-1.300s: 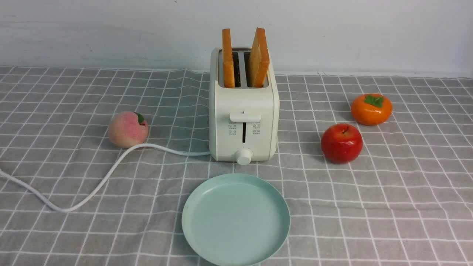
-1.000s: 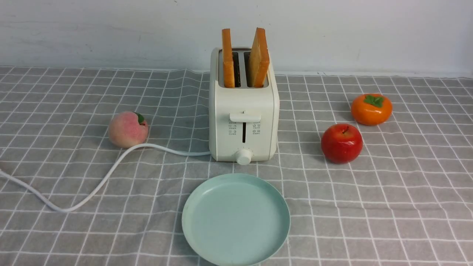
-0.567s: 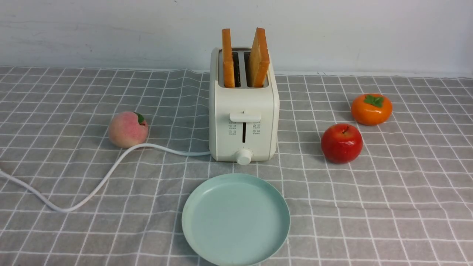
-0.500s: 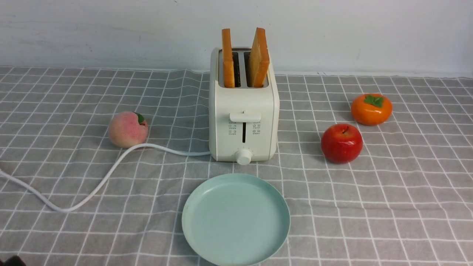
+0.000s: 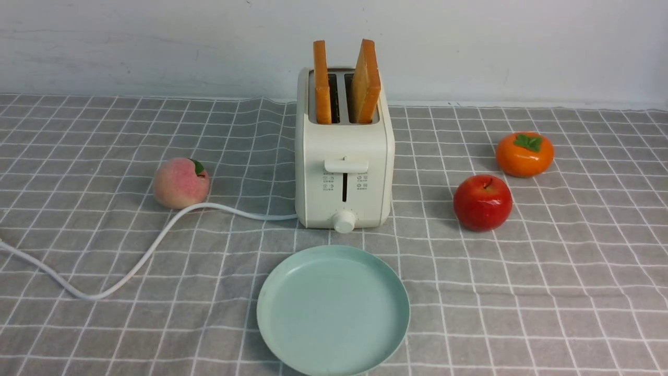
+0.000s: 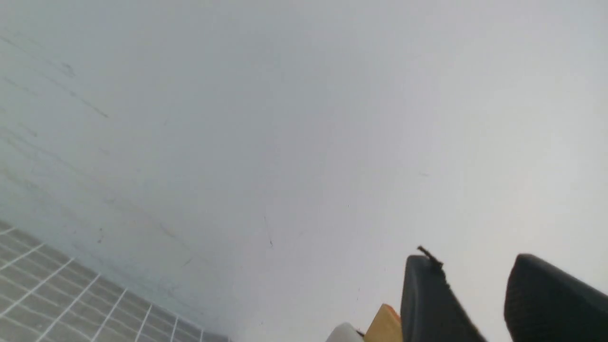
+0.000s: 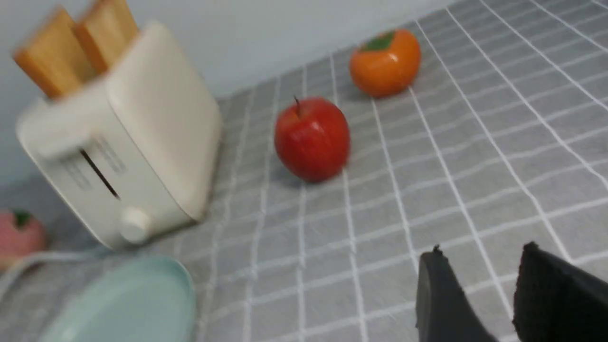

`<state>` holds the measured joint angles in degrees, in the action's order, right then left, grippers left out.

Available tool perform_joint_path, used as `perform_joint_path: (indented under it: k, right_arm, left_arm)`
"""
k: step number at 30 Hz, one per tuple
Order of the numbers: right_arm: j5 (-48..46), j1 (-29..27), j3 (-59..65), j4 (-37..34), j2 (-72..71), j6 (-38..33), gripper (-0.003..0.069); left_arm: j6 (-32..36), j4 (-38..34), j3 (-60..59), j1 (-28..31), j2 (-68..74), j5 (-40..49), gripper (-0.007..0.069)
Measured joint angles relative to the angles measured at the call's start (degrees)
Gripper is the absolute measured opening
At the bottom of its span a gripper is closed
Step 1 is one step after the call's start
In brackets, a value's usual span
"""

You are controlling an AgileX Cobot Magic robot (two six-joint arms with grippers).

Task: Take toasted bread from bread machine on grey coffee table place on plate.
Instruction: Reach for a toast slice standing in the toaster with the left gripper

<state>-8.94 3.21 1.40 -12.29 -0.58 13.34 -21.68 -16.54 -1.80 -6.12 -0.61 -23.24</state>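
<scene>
We see a wide, flat table covered in grey cloth with a white grid of thin lines [image 5: 496,313], and on it stands a cream-white, round-cornered two-slot toaster [image 5: 344,146], its thin white cord [image 5: 141,266] curving away to the left. Just in front of the toaster we have a round, pale mint-green, shallow-rimmed plate [image 5: 334,310]. To our left lies a rounded pink peach with a green leaf [image 5: 180,184], while to our right a round, glossy red apple [image 5: 482,203] sits near a squat orange persimmon with a green calyx [image 5: 524,155].
</scene>
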Motion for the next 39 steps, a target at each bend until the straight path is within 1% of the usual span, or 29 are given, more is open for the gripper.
perform_joint_path:
  k: [1,3,5,7,12,17,18,19,20,21,22,23,24,27,29,31,33,34,35,36,37,38,39]
  right_arm:
    - [0.4,0.0,0.0,-0.6,0.0,0.0,0.024]
    - [5.1,0.0,0.0,-7.3,0.0,0.0,0.024]
    - [8.1,0.0,0.0,-10.4,0.0,-0.2,0.024]
    - [9.3,0.0,0.0,-11.5,0.0,-0.7,0.024]
    - [8.9,0.0,0.0,-11.7,0.0,-2.5,0.024]
    - [8.9,0.0,-0.7,-13.6,0.0,-1.1,0.024]
    - [8.2,0.0,-3.8,-14.1,0.0,-0.1,0.0235]
    - [7.8,0.0,-5.4,-13.8,0.0,-0.1,0.0229]
    - [7.2,0.0,-7.9,-13.3,0.0,-0.1,0.022]
    - [5.5,0.0,-13.1,-11.6,0.5,-0.7,0.0199]
    - [3.6,0.0,-17.3,-10.1,1.6,-1.5,0.0176]
    - [1.5,0.0,-20.7,-8.8,3.4,-2.4,0.0149]
    - [-1.7,0.0,-25.2,-7.3,5.7,-3.4,0.012]
    - [-13.7,0.0,-36.8,-3.9,14.4,-5.9,0.0031]
    - [-23.0,0.0,-43.7,-3.0,21.4,-7.1,-0.001]
    - [-31.3,0.0,-48.9,-3.0,27.4,-7.5,-0.0018]
    - [-34.8,0.0,-50.8,-3.2,30.5,-7.5,-0.0018]
    - [-39.6,0.0,-53.0,-3.7,35.1,-7.5,-0.0018]
    - [-40.6,0.0,-53.3,-3.9,35.5,-7.6,-0.0018]
    - [-44.0,0.0,-54.1,-4.9,38.7,-8.0,-0.0018]
    - [-45.7,0.0,-54.2,-5.5,40.0,-8.4,-0.0018]
    - [-46.9,0.0,-54.3,-6.2,40.9,-9.2,-0.0018]
    - [-47.1,0.0,-54.3,-6.3,41.1,-9.4,-0.0018]
  left_arm:
    - [0.0,0.0,0.0,0.0,0.0,-0.2,0.0238]
    - [0.0,-0.3,0.0,0.0,0.0,-0.6,0.0238]
    - [0.1,-1.4,0.0,0.0,0.0,-0.9,0.0237]
    - [1.0,-2.7,0.0,0.0,0.0,-0.9,0.0235]
    - [2.7,-3.7,0.0,0.0,0.0,-0.7,0.0234]
    - [1.3,-5.3,0.0,0.0,0.0,-2.7,0.0218]
    - [-0.5,-6.5,0.0,0.0,0.0,-4.9,0.0181]
    - [-1.1,-6.8,0.2,0.0,0.0,-5.1,0.0163]
    - [-1.8,-7.1,0.8,0.0,0.0,-4.8,0.0127]
    - [-2.3,-7.3,2.5,0.0,0.0,-3.3,0.0074]
    - [-2.5,-7.3,4.5,0.0,0.0,-1.1,0.0027]
    - [-2.5,-7.3,6.4,0.0,0.0,1.3,-0.0003]
    - [-2.5,-7.2,9.0,0.0,0.1,4.9,-0.0014]
    - [-2.5,-5.5,17.1,0.0,4.0,17.1,-0.0014]
    - [-2.5,-4.1,23.4,0.0,9.3,28.5,-0.0014]
    - [-2.5,-2.6,28.3,0.0,15.8,38.1,-0.0014]
    - [-2.5,-2.1,31.0,0.0,18.6,43.4,-0.0014]
    - [-1.4,-1.6,35.9,0.0,25.5,53.0,-0.0014]
    - [-1.2,-1.6,36.5,0.0,26.3,54.0,-0.0014]
    - [1.3,-1.8,40.9,0.0,33.5,62.3,-0.0014]
    - [3.3,-2.5,43.5,0.0,37.6,66.7,-0.0014]
    - [5.6,-3.7,46.1,0.0,41.7,70.4,-0.0014]
    - [6.1,-3.7,46.5,0.0,41.7,71.1,-0.0014]
